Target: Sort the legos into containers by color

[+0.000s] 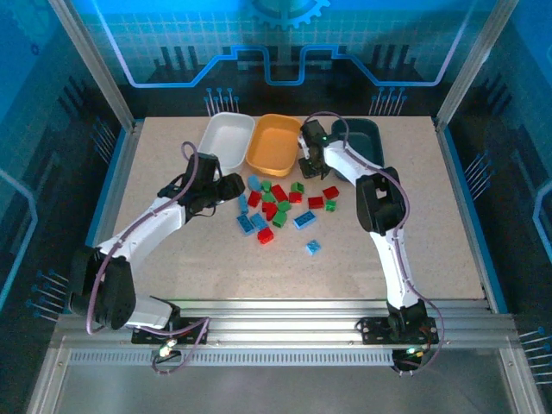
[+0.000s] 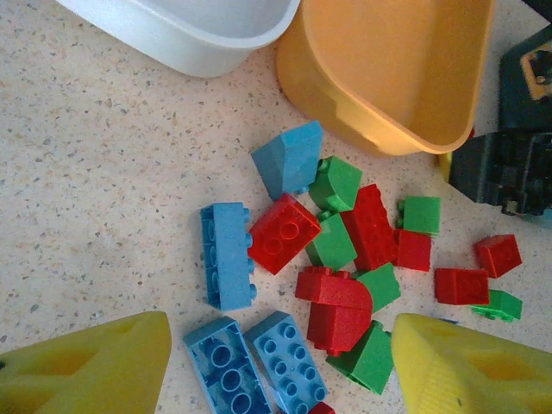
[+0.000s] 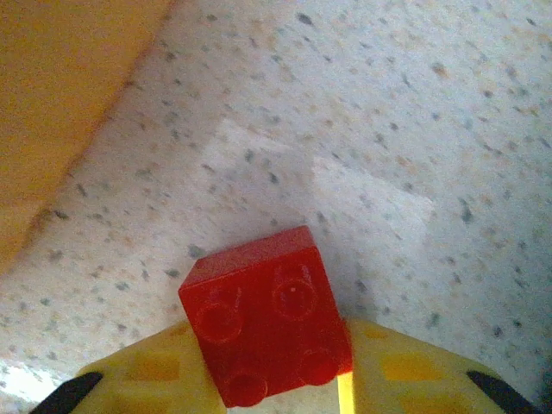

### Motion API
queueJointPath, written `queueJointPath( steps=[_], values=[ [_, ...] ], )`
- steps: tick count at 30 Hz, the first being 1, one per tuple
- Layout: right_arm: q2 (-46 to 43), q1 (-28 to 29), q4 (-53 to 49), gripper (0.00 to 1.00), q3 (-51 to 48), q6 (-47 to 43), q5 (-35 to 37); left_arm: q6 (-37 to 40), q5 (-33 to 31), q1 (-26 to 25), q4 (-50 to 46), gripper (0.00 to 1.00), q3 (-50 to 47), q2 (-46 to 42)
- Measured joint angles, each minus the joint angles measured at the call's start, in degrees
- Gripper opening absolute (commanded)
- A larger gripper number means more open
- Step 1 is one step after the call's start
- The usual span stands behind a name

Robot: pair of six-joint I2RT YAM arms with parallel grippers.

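Note:
Red, green and light blue legos [image 1: 274, 207] lie heaped in the middle of the table, below three containers: a white tray [image 1: 226, 140], an orange-yellow tray [image 1: 274, 142] and a dark teal tray [image 1: 362, 138]. My right gripper [image 3: 272, 371] is shut on a small square red lego [image 3: 267, 315], held just over the tabletop beside the orange-yellow tray [image 3: 60, 95]. At the pile's left edge my left gripper [image 2: 280, 345] stands open. Two blue bricks [image 2: 285, 358] and a red arched brick [image 2: 336, 302] lie on the table well below its yellow fingers [image 2: 95, 366].
One light blue brick [image 1: 313, 247] lies apart, nearer the front. The right arm's dark body [image 2: 509, 164] shows at the right of the left wrist view, close to the orange-yellow tray [image 2: 388, 69]. The white tray [image 2: 198, 30] is behind the pile.

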Motion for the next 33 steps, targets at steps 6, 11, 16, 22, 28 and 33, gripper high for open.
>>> queueJointPath(
  steps=[6, 11, 16, 22, 28, 33],
  values=[
    [-4.22, -0.09, 0.72, 0.33, -2.8, 1.66, 1.46, 1.18, 0.0, 0.07, -0.28, 0.7, 3.52, 3.06],
    [-9.44, -0.48, 1.75, 0.34, -4.46, 2.97, 1.46, 1.62, 0.42, 0.87, -0.31, 0.71, 7.85, 5.42],
    [-13.14, -2.86, 2.12, 0.36, -5.55, 4.96, 1.46, 3.1, 1.68, 2.58, -0.74, 0.7, 15.21, 11.61],
    [-13.66, -9.73, 1.03, 0.37, -5.57, 6.64, 1.7, 6.84, 4.83, 4.57, -2.43, 0.69, 28.74, 24.92],
    [-13.14, -12.55, -0.35, 0.56, -5.53, 7.32, 1.84, 8.79, 9.33, 5.73, -6.23, 0.7, 39.78, 35.69],
    [-12.15, -13.77, -1.62, 0.68, -5.49, 6.91, 1.44, 10.05, 11.91, 6.34, -7.63, 0.7, 46.38, 41.81]
  ],
)
